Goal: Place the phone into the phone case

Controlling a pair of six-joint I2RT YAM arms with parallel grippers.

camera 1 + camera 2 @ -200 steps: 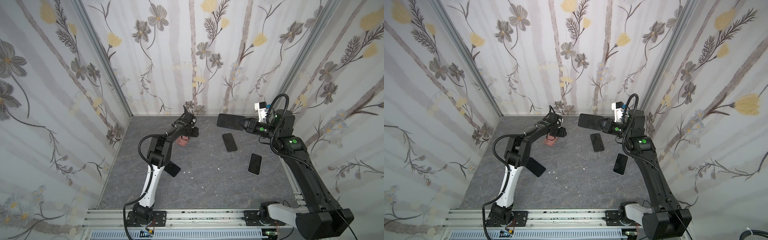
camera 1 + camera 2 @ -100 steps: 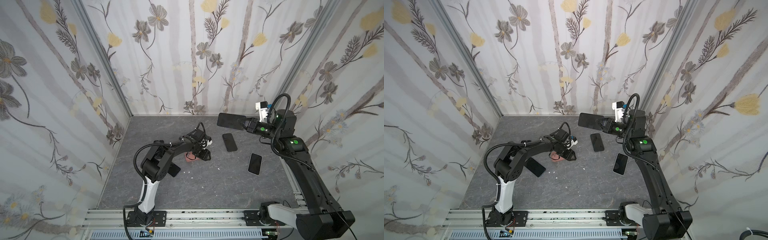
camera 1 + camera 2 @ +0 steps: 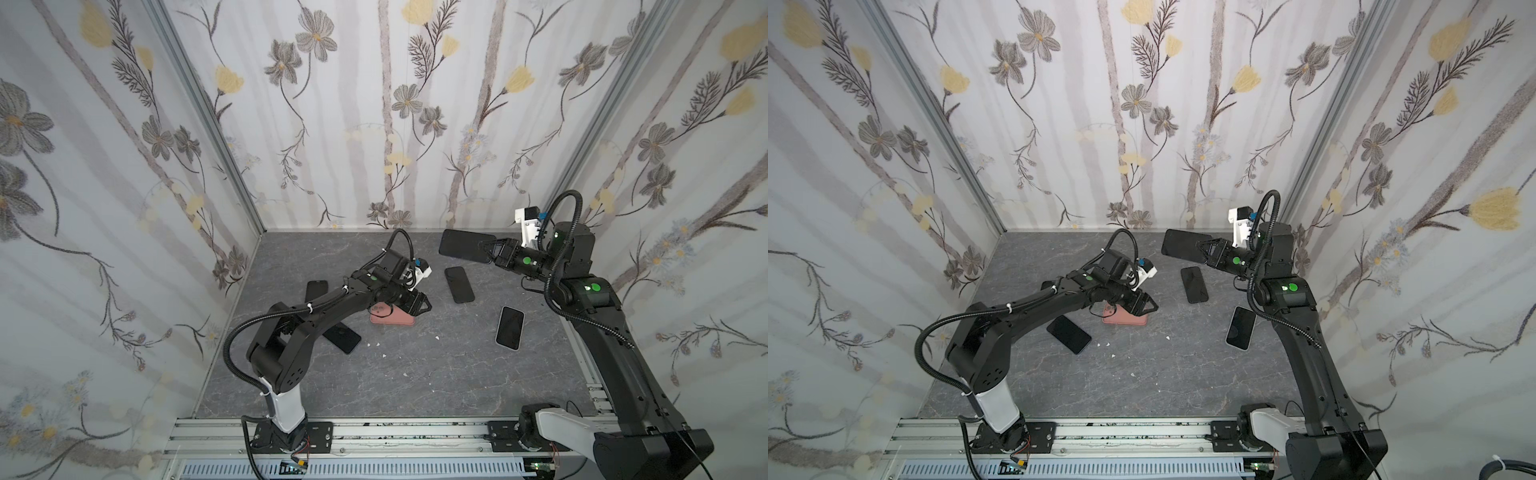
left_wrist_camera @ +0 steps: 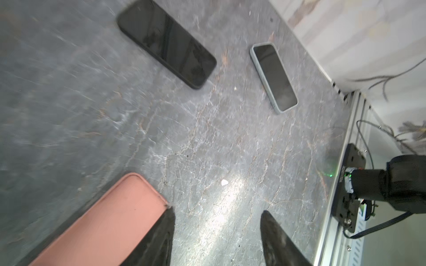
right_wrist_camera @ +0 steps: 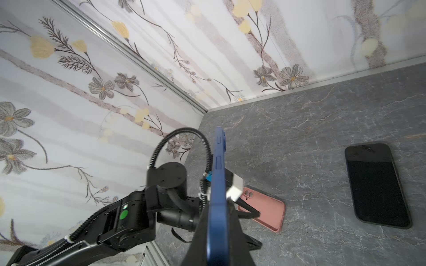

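The blue phone point(image 5: 217, 184) is off the worktop point(image 3: 415, 374), clamped edge-on in the closed right end effector point(image 3: 490, 249) and jutting out beyond its fingertips. The pink phone case point(image 3: 397, 318) lies flat on the worktop directly under the left end effector point(image 3: 424, 305), camera cut-out toward the arm's wrist. That end effector's jaws stand apart with only bare worktop between them. In the left wrist view one finger point(image 4: 161, 230) sits at the case's end edge; whether it presses on it I cannot tell.

Ahead of the left end effector, between the two end effectors, lies a black phone point(image 3: 459, 284), and farther off a pale-rimmed phone point(image 3: 510, 328). A dark phone point(image 3: 343, 336) lies behind the left end effector, beside its arm.
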